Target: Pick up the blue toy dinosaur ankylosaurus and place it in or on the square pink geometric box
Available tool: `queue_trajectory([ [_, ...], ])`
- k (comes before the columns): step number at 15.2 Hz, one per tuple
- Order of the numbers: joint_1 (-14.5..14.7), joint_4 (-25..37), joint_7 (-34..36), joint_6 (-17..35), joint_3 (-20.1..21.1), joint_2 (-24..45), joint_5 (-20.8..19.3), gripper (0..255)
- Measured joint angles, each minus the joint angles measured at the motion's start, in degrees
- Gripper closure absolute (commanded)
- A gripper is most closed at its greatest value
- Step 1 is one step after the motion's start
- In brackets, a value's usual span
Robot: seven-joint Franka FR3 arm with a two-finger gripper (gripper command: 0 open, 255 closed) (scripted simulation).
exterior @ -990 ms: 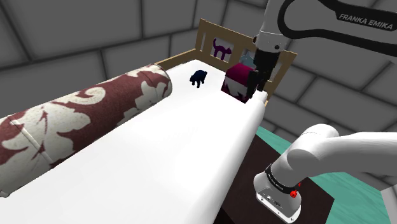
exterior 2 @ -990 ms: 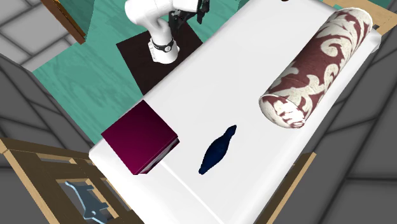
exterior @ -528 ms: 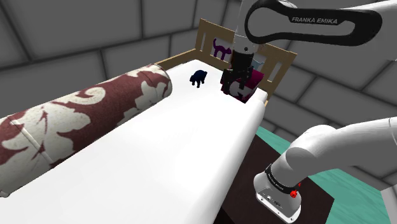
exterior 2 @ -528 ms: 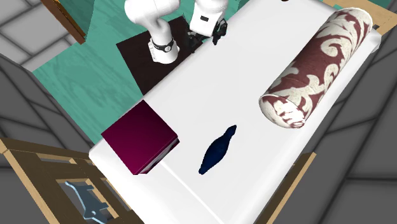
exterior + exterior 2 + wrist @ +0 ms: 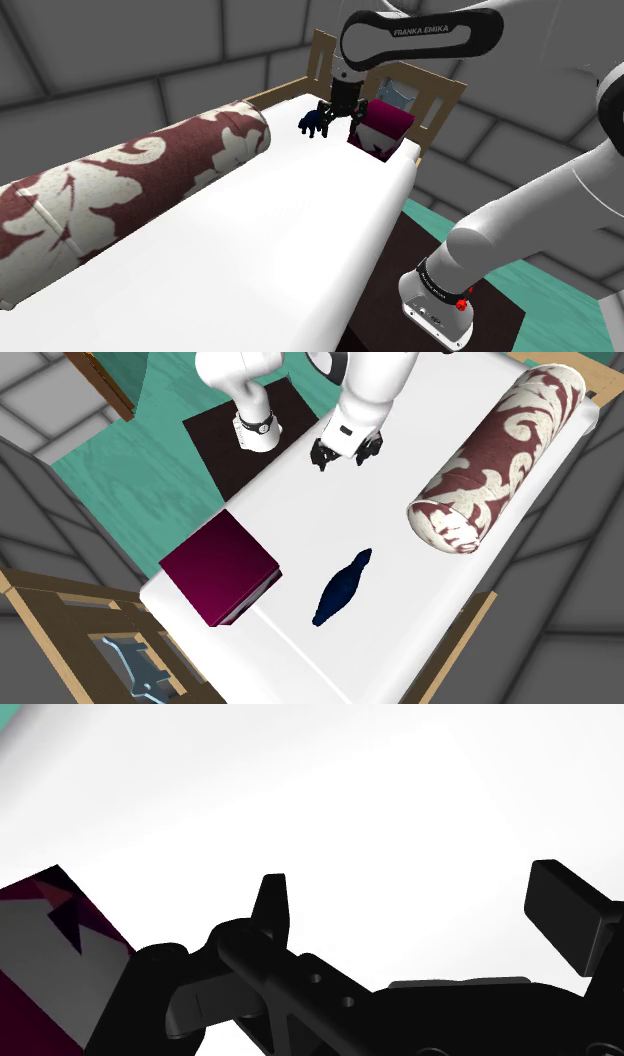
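White bed (image 5: 290,512): gripper (image 5: 345,455) wide open, empty, bolster (image 5: 495,457) near; blue dino (image 5: 342,587) further off, pink box (image 5: 218,567) beside it.

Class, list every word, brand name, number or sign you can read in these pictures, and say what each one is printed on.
"FRANKA EMIKA": pale capitals on the dark band of the arm, in the shoulder view.
Small dark marks beside a red dot on the arm's base: too small to read.
Nothing else can be read.
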Motion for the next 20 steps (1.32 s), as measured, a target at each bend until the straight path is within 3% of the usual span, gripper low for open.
queue_trajectory([
  [8, -1.90, 13.62, 14.87, 3.39, 1.00, 16.86, -6.76, 0],
  [20, -0.76, 41.35, 30.59, -0.12, -3.61, 40.97, -14.95, 0],
])
